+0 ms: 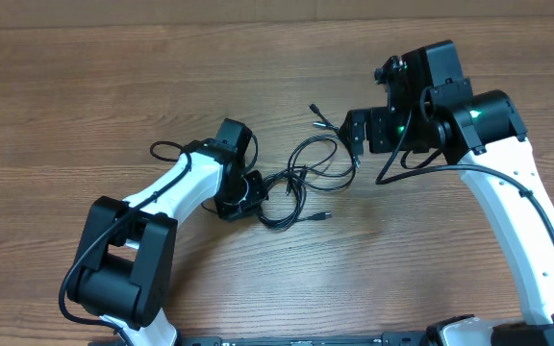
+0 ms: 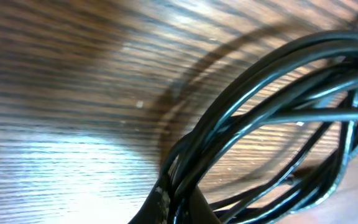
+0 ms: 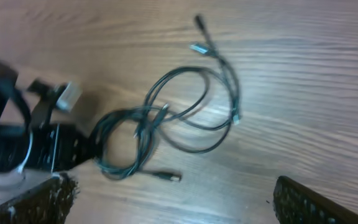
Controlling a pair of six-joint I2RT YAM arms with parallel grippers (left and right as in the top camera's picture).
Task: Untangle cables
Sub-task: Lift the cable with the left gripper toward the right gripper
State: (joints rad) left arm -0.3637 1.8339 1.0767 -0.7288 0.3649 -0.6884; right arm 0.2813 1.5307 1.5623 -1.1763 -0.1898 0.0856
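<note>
cables are pinched at their left end by my left gripper. its jaws are pressed together on the bunched strands. in the left wrist view the black cords rise out from between the fingers and fan up to the right in several glossy loops over the wood.

from that grip the tangle spreads rightward on the table as a cluster of overlapping loops, roughly midway between the two arms. one plug end lies on the near side of the tangle, and two more plug ends point away on the far side.

my right gripper is spread wide and holds nothing. it hangs at the far right edge of the loops. in the right wrist view its two fingers sit at the bottom corners, and the tangle lies flat on the wood between and beyond them, apart from both. i cannot tell from these views how high that claw is above the table.

the white link of the left arm runs from its claw toward the near left.
</note>
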